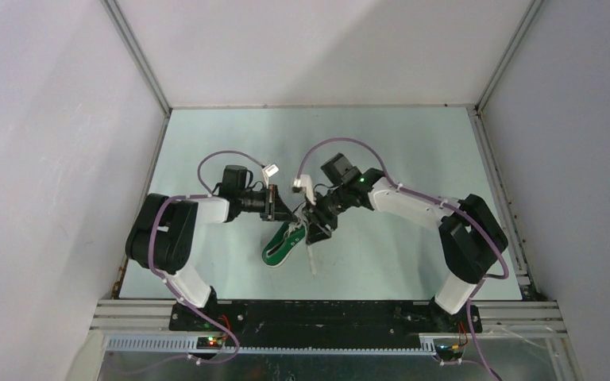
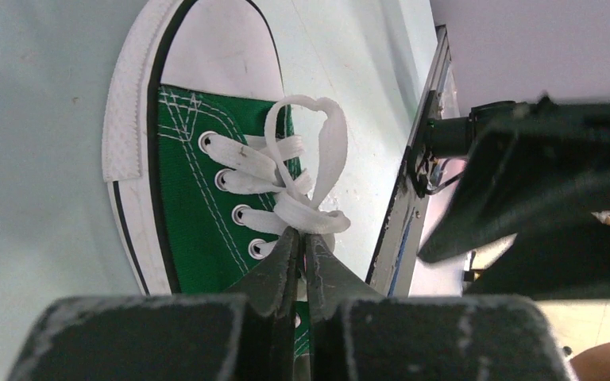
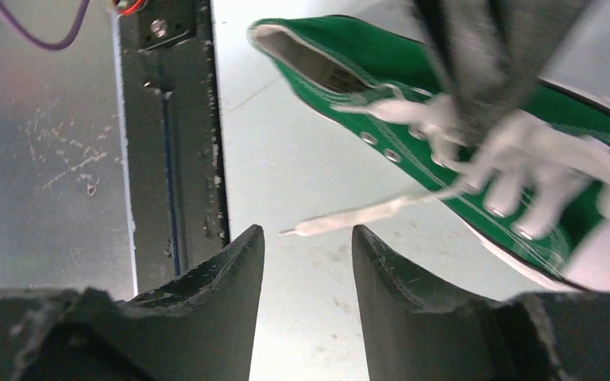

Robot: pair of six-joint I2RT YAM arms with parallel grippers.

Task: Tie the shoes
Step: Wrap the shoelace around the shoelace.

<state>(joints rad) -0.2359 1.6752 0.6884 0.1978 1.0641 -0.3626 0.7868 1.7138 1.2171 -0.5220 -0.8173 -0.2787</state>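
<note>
The green sneaker (image 1: 283,248) lies on the table between the arms, its white toe cap (image 2: 218,55) pointing away in the left wrist view. My left gripper (image 2: 303,236) is shut on the white lace (image 2: 311,213) at the knot over the eyelets, and a lace loop (image 2: 327,135) stands up above it. My right gripper (image 3: 307,236) is open and empty, well above the table beside the shoe (image 3: 381,59). A loose lace end (image 3: 349,219) lies on the table ahead of its fingertips. The left gripper (image 3: 484,55) shows blurred over the laces.
The black metal rail (image 3: 171,127) at the table's near edge shows at the left of the right wrist view. The right arm (image 2: 540,175) fills the right side of the left wrist view. Grey walls (image 1: 63,143) enclose the table on three sides.
</note>
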